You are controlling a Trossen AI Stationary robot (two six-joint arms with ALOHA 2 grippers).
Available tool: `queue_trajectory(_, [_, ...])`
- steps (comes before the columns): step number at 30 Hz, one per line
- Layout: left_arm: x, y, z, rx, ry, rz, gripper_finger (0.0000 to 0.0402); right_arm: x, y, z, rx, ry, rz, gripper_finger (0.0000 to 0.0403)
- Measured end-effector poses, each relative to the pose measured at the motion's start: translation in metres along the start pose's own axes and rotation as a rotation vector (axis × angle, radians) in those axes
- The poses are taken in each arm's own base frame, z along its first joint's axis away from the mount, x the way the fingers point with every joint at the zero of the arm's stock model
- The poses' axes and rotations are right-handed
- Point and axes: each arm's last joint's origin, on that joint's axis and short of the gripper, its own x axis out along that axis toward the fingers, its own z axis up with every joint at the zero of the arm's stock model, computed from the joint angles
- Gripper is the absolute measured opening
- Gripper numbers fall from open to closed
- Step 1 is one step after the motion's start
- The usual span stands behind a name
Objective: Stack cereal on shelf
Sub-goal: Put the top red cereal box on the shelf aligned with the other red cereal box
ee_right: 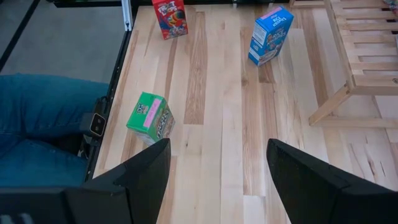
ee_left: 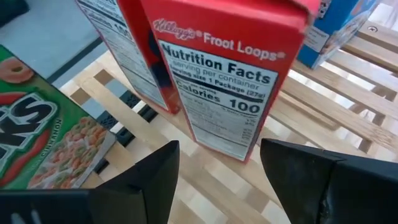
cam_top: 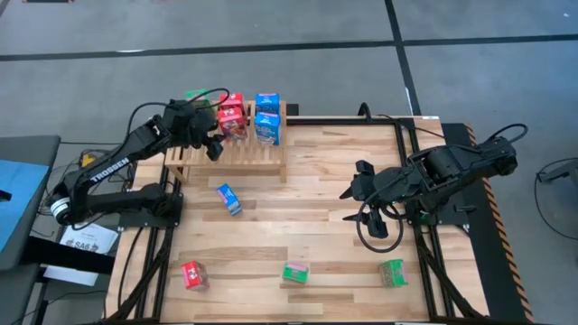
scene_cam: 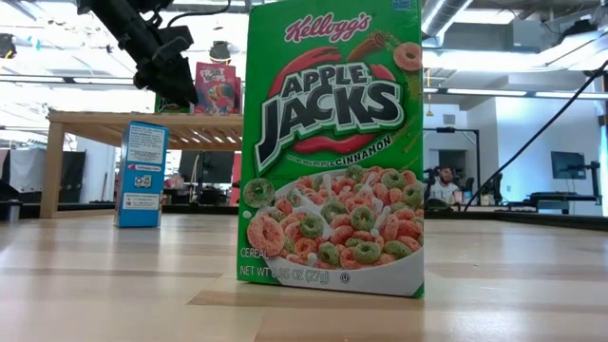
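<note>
Left wrist view shows the left gripper point(ee_left: 217, 165) with its fingers point(ee_left: 152, 180) parted around empty air, a red Froot Loops box point(ee_left: 217, 74) standing on the shelf point(ee_left: 323, 106) slats just beyond them and not between them; whether a fingertip grazes the box cannot be told. A second red box point(ee_left: 115, 37) stands behind it, cut off by the frame, and a green box point(ee_left: 43, 137) stands on the slats beside them, only part of its label showing.

From the high view, the shelf point(cam_top: 230, 149) sits at 11 o'clock on the desk point(cam_top: 298, 226), carrying two blue boxes point(cam_top: 266, 119) upright. The right gripper point(cam_top: 361, 194) hovers at 3 o'clock, fingers point(ee_right: 140, 168) spread wide and holding nothing. On the desk: a blue box point(cam_top: 229, 199) near the centre, a red box point(cam_top: 193, 274) at 7 o'clock, a green box point(cam_top: 295, 271) at 6 o'clock and another green box point(cam_top: 392, 272) at 5 o'clock.

Low view is partly blocked by an Apple Jacks box point(scene_cam: 332, 152).
</note>
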Motion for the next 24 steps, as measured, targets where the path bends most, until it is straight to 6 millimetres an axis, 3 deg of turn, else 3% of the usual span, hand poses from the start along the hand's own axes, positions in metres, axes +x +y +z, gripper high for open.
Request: queue_trajectory(24, [0.0000,0.0006,-0.0002,-0.008,0.003,0.023,0.0215,0.0000,0.0000,0.0000,0.000,0.000,0.000,0.0292])
